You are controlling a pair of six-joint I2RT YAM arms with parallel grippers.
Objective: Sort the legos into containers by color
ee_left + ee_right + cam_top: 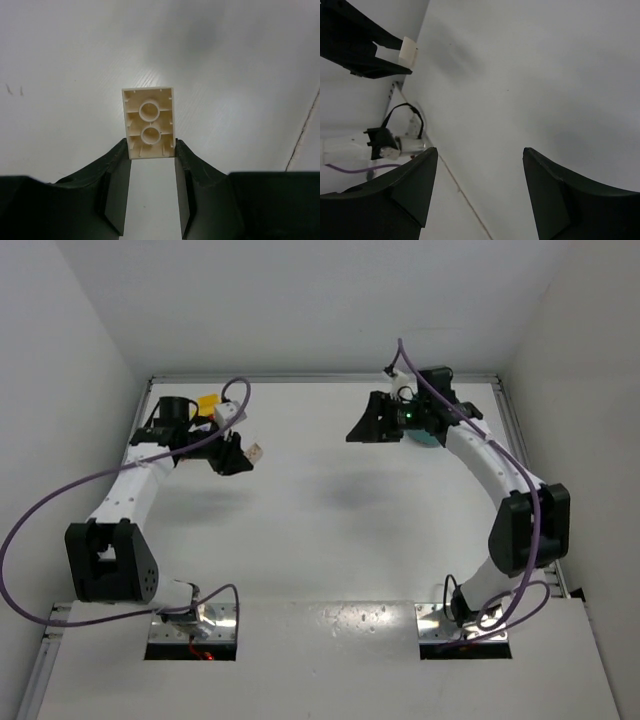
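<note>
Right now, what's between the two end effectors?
Only bare table, top view, from the cream brick in the left end effector to the open right end effector.

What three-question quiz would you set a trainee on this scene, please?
1. Multiple choice: what does the left gripper hold?
A. a cream brick
B. a purple cable
C. nothing
2. True or false: the right gripper is shut on a brick of its own.
3. Short answer: in the left wrist view, how many round tubes show in the brick's hollow underside?

Key: 1 A; 2 false, its jaws stand open with nothing between them; 3 two.
</note>
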